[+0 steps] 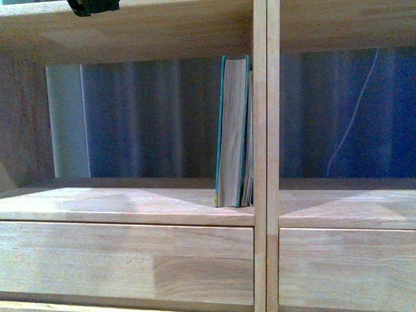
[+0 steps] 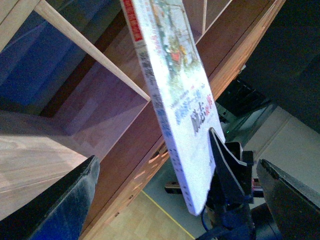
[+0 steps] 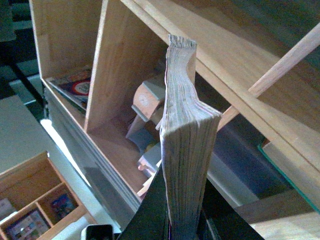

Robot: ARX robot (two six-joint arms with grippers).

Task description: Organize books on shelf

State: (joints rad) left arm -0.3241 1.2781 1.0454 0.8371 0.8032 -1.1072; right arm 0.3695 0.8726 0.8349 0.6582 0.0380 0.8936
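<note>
The right gripper (image 3: 182,222) pinched the thin white paperback (image 2: 175,85) by one end, out before the shelf (image 1: 260,195), the left gripper (image 2: 177,162) spread beside it; probably light and floppy, it was best gripped near its spine (image 2: 155,100).

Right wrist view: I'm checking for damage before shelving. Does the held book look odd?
Yes. The book clamped in the right gripper looks warped: its page block bows sideways toward the top and the page edges look wavy rather than straight.
</note>
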